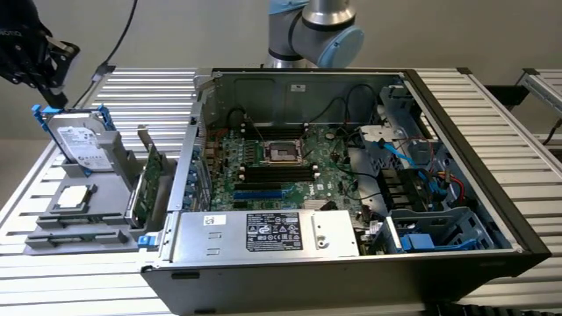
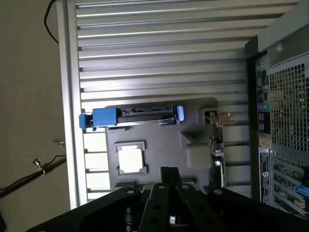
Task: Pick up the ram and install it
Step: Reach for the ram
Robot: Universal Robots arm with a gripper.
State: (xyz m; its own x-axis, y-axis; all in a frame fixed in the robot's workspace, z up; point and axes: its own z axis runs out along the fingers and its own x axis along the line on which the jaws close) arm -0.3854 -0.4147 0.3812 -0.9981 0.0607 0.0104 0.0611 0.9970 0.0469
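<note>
The ram (image 1: 138, 199) is a narrow green stick standing on edge in the grey holder (image 1: 83, 227), at the exterior view's left of the open computer case (image 1: 351, 263). The larger green card (image 1: 156, 172) stands just behind it. My black gripper (image 1: 54, 97) hangs high above the holder's far left corner, over the hard drive, well apart from the ram. In the wrist view the gripper (image 2: 169, 175) looks down on the holder (image 2: 193, 140) with its fingers shut together and nothing between them. The black memory slots (image 1: 279, 174) lie on the motherboard above and below the processor socket.
A silver hard drive with blue rails (image 1: 77, 139) stands upright in the holder, and a processor chip (image 1: 72, 196) lies flat in front of it. The case's walls, power supply (image 1: 263, 234), drive cage (image 1: 439, 230) and loose cables surround the motherboard. Slatted metal table (image 1: 491, 105) lies all around.
</note>
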